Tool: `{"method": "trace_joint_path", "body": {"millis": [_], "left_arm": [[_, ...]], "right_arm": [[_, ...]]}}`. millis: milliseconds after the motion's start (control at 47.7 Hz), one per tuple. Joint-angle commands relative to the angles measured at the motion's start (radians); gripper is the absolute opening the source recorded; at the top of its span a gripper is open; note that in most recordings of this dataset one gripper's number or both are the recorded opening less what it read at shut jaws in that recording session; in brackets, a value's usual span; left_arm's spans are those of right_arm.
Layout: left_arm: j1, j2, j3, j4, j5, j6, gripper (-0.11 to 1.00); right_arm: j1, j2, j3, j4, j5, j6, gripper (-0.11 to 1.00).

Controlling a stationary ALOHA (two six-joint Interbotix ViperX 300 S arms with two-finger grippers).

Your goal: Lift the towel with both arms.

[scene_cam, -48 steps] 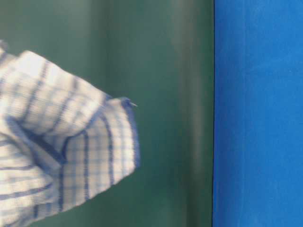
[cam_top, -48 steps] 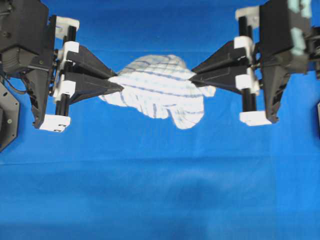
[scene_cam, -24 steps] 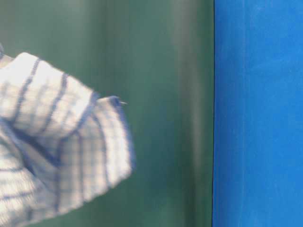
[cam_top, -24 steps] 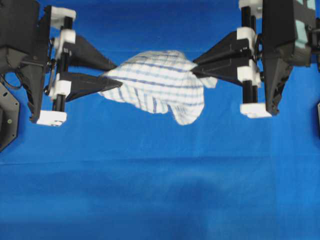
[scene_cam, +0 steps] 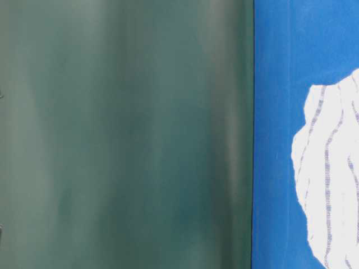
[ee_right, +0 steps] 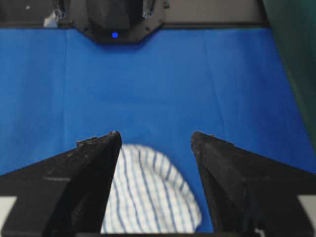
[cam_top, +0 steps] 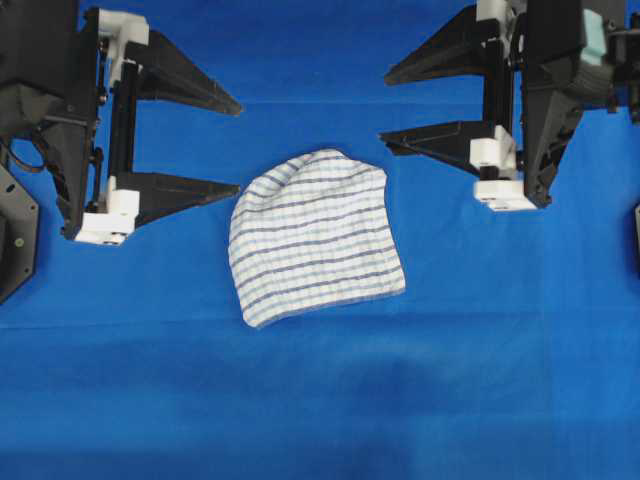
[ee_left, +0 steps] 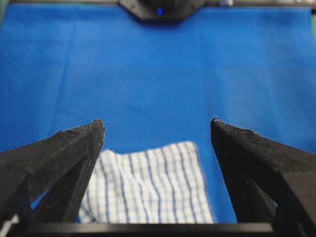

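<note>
The towel (cam_top: 315, 238), white with blue stripes, lies crumpled on the blue table cloth (cam_top: 320, 400) between the two arms. My left gripper (cam_top: 238, 145) stands open to its left, above the cloth, holding nothing. My right gripper (cam_top: 385, 108) stands open at the upper right, also empty. In the left wrist view the towel (ee_left: 148, 190) shows below and between the spread fingers (ee_left: 74, 153). The right wrist view shows the towel (ee_right: 148, 197) low between its spread fingers (ee_right: 94, 168). At table level the towel (scene_cam: 331, 179) rests on the cloth at the right edge.
The blue cloth (ee_left: 158, 69) covers the whole table. A dark green wall (scene_cam: 123, 134) fills the left of the table-level view. The opposite arm's base (ee_right: 116, 19) sits at the far edge in each wrist view.
Both grippers opened wide and let go of the towel, which dropped from the air onto the table cloth. It has left the raised spot in the table-level view.
</note>
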Motion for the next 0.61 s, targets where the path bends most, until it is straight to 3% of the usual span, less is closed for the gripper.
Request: {"method": "trace_joint_path", "body": {"millis": [0, 272, 587], "left_arm": [[-0.018, 0.002, 0.008, -0.003, -0.015, 0.002, 0.92], [-0.097, 0.095, 0.127, -0.006, -0.141, -0.002, 0.92], [-0.156, 0.281, 0.239, -0.008, -0.299, -0.075, 0.92]], "right_arm": [[0.003, 0.002, 0.015, 0.002, -0.012, 0.012, 0.63], [0.063, 0.080, 0.140, 0.003, -0.110, 0.063, 0.63], [0.123, 0.256, 0.227, 0.005, -0.225, 0.087, 0.63]]}}
